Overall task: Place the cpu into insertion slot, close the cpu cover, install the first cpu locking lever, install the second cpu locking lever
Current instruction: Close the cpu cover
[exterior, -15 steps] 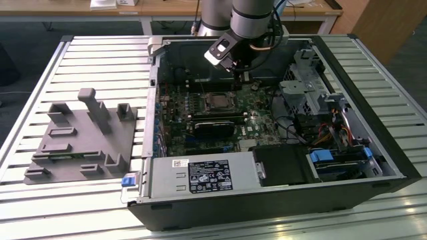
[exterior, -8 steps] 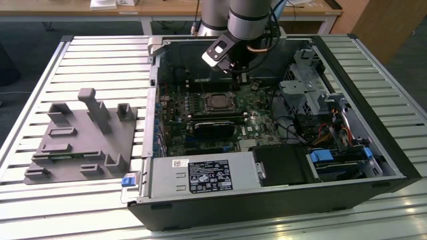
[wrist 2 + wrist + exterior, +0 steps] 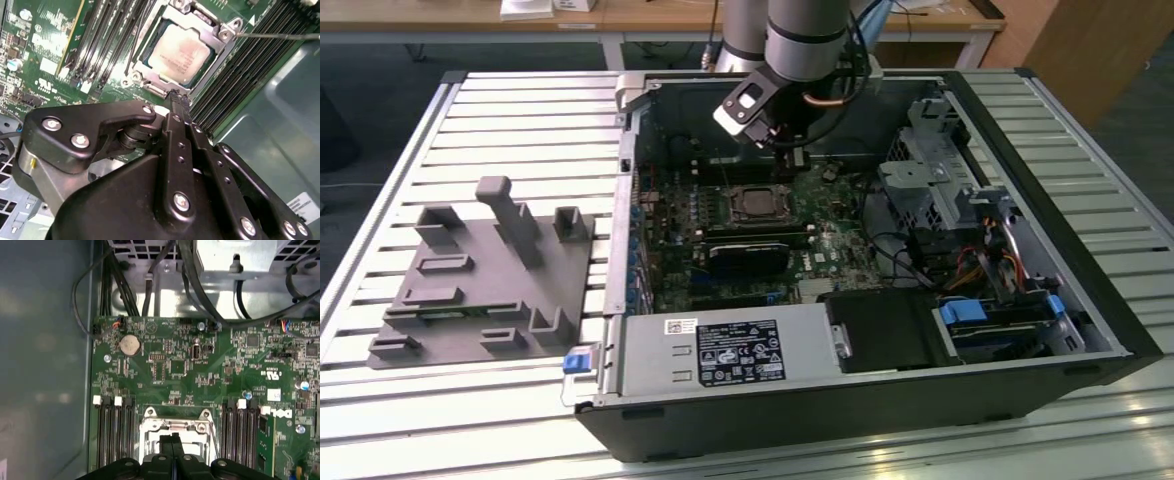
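The single gripper (image 3: 176,98) has its two black fingers (image 3: 170,150) pressed together into one narrow blade, with nothing between them. In the exterior view the gripper (image 3: 791,163) hangs inside the open computer case (image 3: 1067,300), close above the green motherboard (image 3: 834,250).

Just beyond the fingertips lies the one cpu (image 3: 177,52), its pale silver top facing up, seated flat in the insertion slot (image 3: 730,203). The one cpu cover (image 3: 220,36) lies down over it, its frame edging the chip on all sides. Whether the fingertips touch the cover's near edge cannot be told.

One thin metal lever (image 3: 280,36) runs out sideways from a corner of the cover. Two banks of memory slots (image 3: 115,435) flank the gripper (image 3: 172,440), one on either side. Farther ahead of the fingertips sits one coin battery (image 3: 130,345).
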Controlling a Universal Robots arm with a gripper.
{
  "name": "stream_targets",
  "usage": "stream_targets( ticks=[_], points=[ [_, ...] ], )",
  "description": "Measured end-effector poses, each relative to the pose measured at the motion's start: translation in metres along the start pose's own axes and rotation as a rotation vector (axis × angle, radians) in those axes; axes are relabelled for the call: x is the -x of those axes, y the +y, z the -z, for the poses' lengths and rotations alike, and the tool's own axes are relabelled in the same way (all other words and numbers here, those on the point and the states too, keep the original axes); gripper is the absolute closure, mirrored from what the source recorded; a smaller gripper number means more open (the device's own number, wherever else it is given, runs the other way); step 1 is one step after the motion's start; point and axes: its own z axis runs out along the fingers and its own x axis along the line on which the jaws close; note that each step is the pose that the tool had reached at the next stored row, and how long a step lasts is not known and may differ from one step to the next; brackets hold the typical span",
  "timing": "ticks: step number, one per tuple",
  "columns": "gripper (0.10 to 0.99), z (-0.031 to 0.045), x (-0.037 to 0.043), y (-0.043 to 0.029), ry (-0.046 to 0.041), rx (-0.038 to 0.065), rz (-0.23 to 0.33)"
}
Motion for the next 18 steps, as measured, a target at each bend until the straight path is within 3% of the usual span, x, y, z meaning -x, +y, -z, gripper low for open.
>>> stream_targets(
  ticks=[18],
  points=[
    [0.98,-0.0001,-0.0002,-0.026,-0.0001,0.0,0.0]
  ],
)
